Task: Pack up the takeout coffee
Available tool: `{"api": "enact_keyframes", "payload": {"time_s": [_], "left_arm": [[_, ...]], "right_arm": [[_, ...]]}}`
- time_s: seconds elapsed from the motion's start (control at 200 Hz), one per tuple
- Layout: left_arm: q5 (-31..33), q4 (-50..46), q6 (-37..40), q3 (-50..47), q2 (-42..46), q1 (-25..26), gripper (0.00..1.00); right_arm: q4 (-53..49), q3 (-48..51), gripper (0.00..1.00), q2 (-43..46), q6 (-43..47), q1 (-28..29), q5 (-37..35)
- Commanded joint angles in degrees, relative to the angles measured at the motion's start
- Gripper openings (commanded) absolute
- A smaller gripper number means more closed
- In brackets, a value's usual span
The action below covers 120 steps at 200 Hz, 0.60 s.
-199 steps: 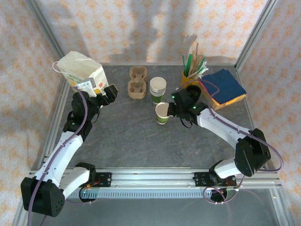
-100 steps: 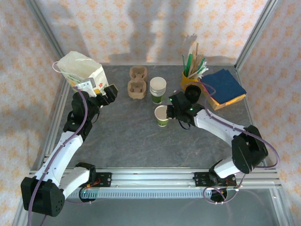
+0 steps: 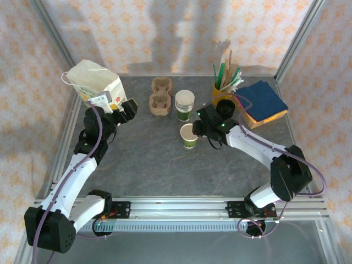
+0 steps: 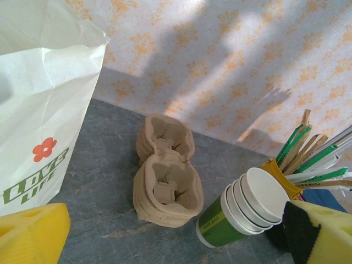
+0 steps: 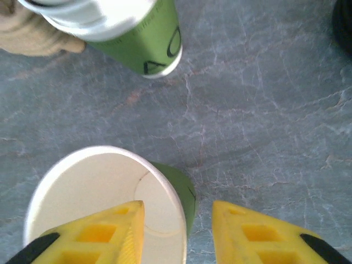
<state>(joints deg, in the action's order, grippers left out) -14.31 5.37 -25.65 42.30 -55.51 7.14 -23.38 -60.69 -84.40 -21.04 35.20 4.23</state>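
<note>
From above, the grey table (image 3: pixel 148 159) has walls with orange flowers around it. The single paper cup (image 3: pixel 189 133) stands near the middle of the table with its top open. The right pincer (image 3: pixel 198 130) is at the cup's right rim. The left pincer (image 3: pixel 130 108) is near the table's far left corner, just beside a white paper bag (image 3: pixel 96 82). Along the far edge are brown cup trays (image 3: pixel 160 99), a stack of cups (image 3: pixel 184 104), a yellow pot of sticks (image 3: pixel 224 87) and blue napkins (image 3: pixel 263 102).

From the left wrist, the left pincer (image 4: pixel 179 220) is spread wide and holds nothing. Past it are the bag (image 4: pixel 38 99), the trays (image 4: pixel 165 176) and the stack of cups (image 4: pixel 242 212), all on the grey table.

From the right wrist, the right pincer (image 5: pixel 177 212) is spread apart. One finger (image 5: pixel 104 231) is over the inside of the cup (image 5: pixel 82 187) and the other is outside, with the cup's wall between them. I cannot tell if they touch it. The stack of cups (image 5: pixel 132 33) stands beyond, apart from the single cup.
</note>
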Motion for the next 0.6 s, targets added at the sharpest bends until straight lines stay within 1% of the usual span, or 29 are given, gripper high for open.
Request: {"api": "enact_keyframes", "payload": {"time_s": [0.0, 0.11, 0.145, 0.18, 0.225, 0.315, 0.435, 0.516, 0.596], "left_arm": [[0.85, -0.66, -0.37, 1.91, 1.09, 0.25, 0.99], [0.62, -0.62, -0.44, 1.85, 1.1, 0.25, 0.99], [0.68, -0.53, -0.58, 1.78, 1.11, 0.21, 0.99], [0.8, -0.47, -0.93, 1.65, 1.12, 0.25, 0.99], [0.65, 0.04, -1.36, 1.37, 0.97, 0.25, 0.99], [-0.52, 1.09, -1.92, 1.25, 0.28, 0.5, 0.99], [-1.19, 0.88, -1.69, 2.16, -0.88, 1.33, 0.99], [-1.16, 0.79, -1.94, 2.23, -1.13, 1.74, 0.99], [-1.1, 0.93, -2.16, 2.06, -1.1, 2.0, 0.99]], "right_arm": [[-4.33, -4.39, 0.38, 4.16, -1.19, -1.51, -4.47], [-5.73, -5.36, 0.41, 5.82, -1.93, -6.19, -7.53], [-5.51, -5.13, 0.45, 6.31, -1.97, -8.21, -7.82], [-5.01, -5.06, 0.5, 6.68, -2.0, -10.64, -7.05], [-3.87, -4.89, 0.52, 6.84, -1.82, -14.04, -4.6], [-1.5, -4.43, 0.53, 6.31, -2.34, -19.77, -2.4], [0.45, -4.83, 0.53, 3.41, -2.94, -25.57, -0.84], [1.71, -5.37, 0.53, 0.81, -3.38, -28.66, 0.77], [3.09, -6.28, 0.53, -1.91, -3.15, -30.22, 2.83]]}}
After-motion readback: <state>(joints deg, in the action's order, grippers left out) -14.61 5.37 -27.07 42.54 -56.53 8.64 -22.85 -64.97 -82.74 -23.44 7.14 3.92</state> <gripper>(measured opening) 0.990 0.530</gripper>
